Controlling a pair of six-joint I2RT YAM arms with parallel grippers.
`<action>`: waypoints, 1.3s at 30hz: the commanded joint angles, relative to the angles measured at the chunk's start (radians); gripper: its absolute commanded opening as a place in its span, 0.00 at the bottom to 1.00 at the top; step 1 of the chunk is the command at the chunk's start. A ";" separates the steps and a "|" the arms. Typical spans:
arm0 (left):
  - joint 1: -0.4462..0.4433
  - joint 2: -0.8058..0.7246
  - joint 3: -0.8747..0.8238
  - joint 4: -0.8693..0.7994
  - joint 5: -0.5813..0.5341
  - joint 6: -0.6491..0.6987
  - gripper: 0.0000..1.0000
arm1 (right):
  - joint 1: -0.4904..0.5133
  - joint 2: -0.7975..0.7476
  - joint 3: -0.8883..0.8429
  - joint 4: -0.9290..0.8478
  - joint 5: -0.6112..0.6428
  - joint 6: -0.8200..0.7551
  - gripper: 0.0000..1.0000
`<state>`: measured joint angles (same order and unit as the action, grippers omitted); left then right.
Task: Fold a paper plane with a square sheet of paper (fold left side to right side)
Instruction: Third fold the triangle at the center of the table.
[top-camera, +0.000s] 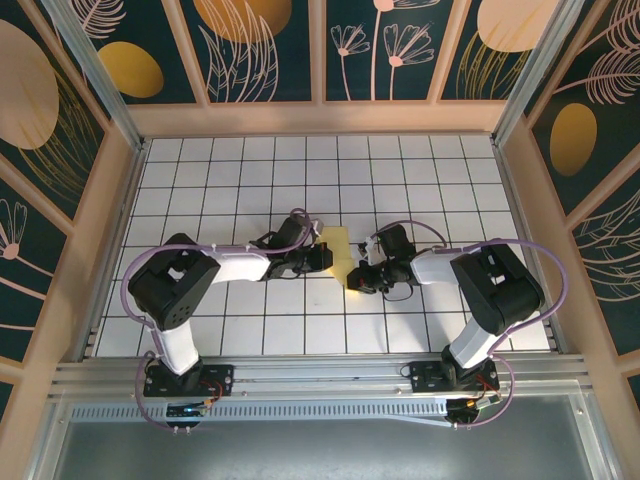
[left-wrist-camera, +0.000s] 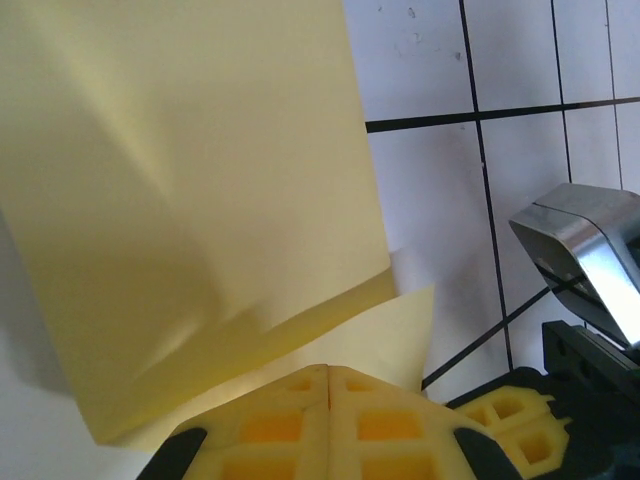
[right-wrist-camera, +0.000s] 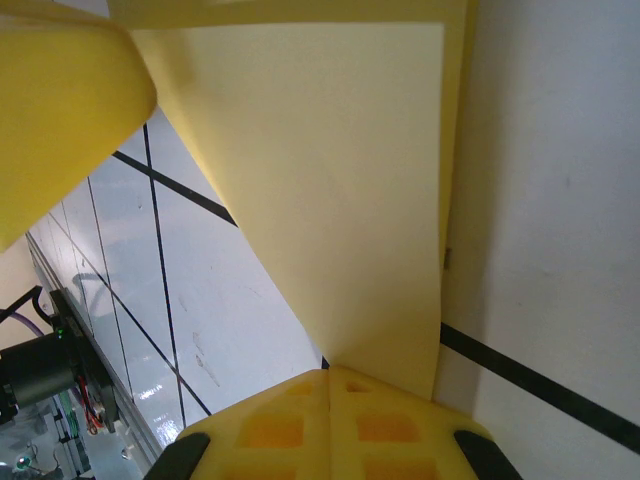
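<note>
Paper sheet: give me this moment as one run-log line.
object: pale-yellow paper sheet, creased | left pincer: shut on sheet | right pincer: shut on sheet | place: between both arms, over white tiled table

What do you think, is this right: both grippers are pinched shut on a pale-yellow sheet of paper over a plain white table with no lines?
No: the table is white but ruled with black grid lines, as the top external view shows. The rest holds: the left gripper and right gripper are pinched shut on the pale-yellow sheet of paper.
</note>
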<state>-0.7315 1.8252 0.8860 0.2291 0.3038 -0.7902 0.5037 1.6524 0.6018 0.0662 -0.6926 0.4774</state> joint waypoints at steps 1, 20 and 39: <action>0.003 0.027 0.028 -0.031 -0.020 -0.005 0.01 | 0.007 0.049 -0.030 -0.107 0.142 -0.010 0.00; 0.003 0.086 0.054 -0.138 -0.078 -0.020 0.00 | 0.007 -0.031 0.039 -0.082 0.045 0.043 0.00; 0.003 0.085 0.061 -0.155 -0.081 -0.006 0.00 | 0.038 0.046 0.156 -0.018 0.065 0.098 0.00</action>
<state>-0.7315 1.8797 0.9352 0.1406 0.2497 -0.7979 0.5354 1.6726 0.7395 0.0227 -0.6548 0.5587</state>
